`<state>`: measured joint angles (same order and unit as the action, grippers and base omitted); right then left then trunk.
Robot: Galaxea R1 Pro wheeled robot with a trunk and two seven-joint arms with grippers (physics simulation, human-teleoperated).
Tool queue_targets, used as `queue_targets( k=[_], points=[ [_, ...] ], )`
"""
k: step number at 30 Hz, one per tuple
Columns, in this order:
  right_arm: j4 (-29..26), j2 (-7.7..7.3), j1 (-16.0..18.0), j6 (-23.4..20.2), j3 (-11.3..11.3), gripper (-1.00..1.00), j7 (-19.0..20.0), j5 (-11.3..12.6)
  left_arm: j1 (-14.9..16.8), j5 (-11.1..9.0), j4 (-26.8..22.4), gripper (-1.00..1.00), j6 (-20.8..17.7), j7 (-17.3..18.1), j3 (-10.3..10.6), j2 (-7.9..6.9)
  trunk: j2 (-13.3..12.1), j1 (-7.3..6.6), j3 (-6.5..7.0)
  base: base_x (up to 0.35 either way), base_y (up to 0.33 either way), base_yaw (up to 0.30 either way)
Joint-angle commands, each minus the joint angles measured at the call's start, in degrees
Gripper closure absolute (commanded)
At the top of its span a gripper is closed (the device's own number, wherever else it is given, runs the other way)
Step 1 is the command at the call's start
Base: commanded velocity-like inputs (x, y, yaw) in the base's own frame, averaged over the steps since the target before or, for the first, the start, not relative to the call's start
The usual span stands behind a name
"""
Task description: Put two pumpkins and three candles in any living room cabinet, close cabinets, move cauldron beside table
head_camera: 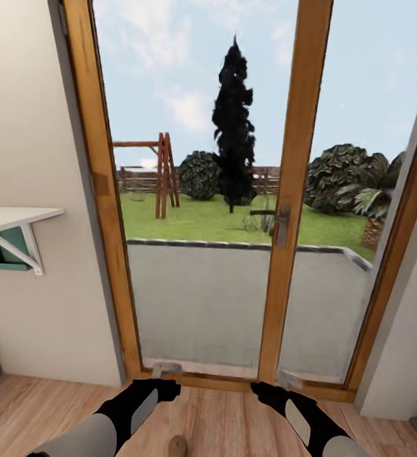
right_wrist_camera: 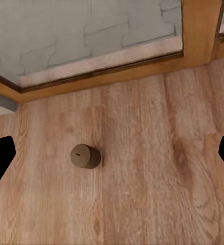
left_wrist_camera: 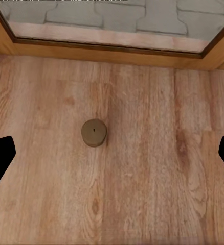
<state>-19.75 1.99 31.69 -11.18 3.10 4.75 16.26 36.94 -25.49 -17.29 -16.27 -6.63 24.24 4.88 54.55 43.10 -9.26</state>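
Candle (left_wrist_camera: 94, 132) upright on wood floor (left_wrist_camera: 158, 168), between the two grippers and well below both, short of the glass door (head_camera: 202, 190). Left gripper (left_wrist_camera: 112, 153) fingers apart, empty. Right gripper (right_wrist_camera: 112, 153) same.

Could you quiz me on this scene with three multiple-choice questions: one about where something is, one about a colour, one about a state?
1. Where is the candle?
A. on the wooden floor
B. on the white shelf
C. outside on the lawn

2. What colour is the door frame?
A. white
B. orange-brown wood
C. black

3. How are the left gripper and right gripper?
A. both clamped on candles
B. one holding a pumpkin
C. both open and empty

Answers: 1 A, it stands upright on the floorboards between the arms. 2 B, warm wood surrounds the glass. 3 C, each wrist view shows spread fingertips with nothing between.
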Motion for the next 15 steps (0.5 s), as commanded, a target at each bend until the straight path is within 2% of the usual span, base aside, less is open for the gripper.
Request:
queue_targets(
  k=[1, 8, 11, 13, 15],
  points=[
    [-0.1, 0.06, 0.0, -0.3, 0.3, -1.0, 0.2, 0.2, 0.0, -0.6, -0.1, -1.0, -0.5, -0.2, 0.5, -0.04, 0.1, 0.04, -0.09, 0.32, 0.0, 0.0],
    [0.0, 0.1, 0.0, -0.3, 0.3, -1.0, 0.2, 0.2, 0.0, -0.6, -0.1, -1.0, -1.0, 0.0, 0.5, 0.0, 0.1, 0.04, -0.09, 0.32, 0.0, 0.0],
    [-0.1, 0.1, 0.0, -0.3, 0.2, -1.0, 0.2, 0.2, 0.0, -0.6, 0.0, -1.0, -1.0, -0.4, 0.5, 0.03, 0.1, 0.04, -0.09, 0.163, 0.0, 0.0],
    [-0.3, 0.11, -0.2, -0.3, -0.7, -1.0, 0.5, 0.2, 0.0, -0.6, 0.0, -1.0, -1.5, -0.5, 0.5, 0.04, 0.1, 0.04, -0.09, 0.067, 0.0, 0.0],
    [-0.6, 0.08, -0.5, -0.3, -3.8, -1.0, 1.9, 0.1, 0.0, -0.6, 0.0, -1.0, -2.9, -0.5, 0.5, 0.02, 0.1, 0.04, -0.09, 0.034, 0.0, 0.0]
  ],
)
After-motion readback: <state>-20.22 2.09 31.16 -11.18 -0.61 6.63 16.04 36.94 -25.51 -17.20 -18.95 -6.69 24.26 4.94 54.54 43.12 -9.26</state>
